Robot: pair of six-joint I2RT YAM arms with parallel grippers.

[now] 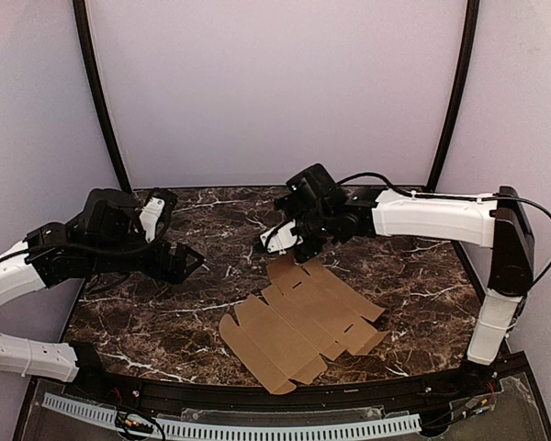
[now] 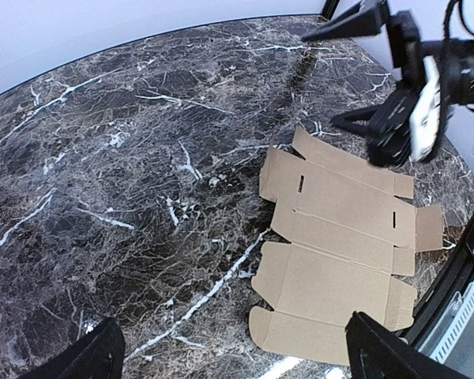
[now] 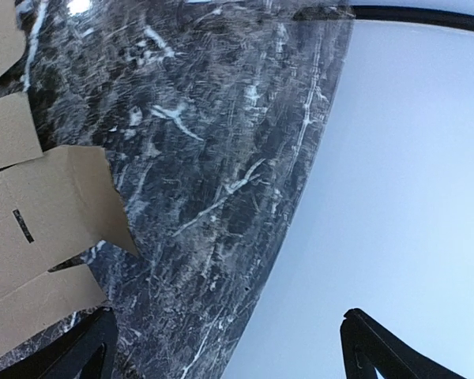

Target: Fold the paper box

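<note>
While all jaws stand open, the light, bendable paper box [image 1: 298, 323] is judged best pinched by an edge flap.

flat brown die-cut cardboard sheet [image 1: 298, 326]: 1 | dark white-veined marble table [image 1: 156, 317]: 1 | white-and-black robot arms [image 1: 432, 216]: 2 | black curved corner poles [image 1: 99, 92]: 2

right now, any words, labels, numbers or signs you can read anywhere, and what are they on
None can be read in any view.
Paper box: plain brown, only slots and notches, no print.
Marble table: white veins only, no markings.
Left arm and right arm: black and white shells, no legible label.
Small fitting at the near edge: too small to tell.
</note>
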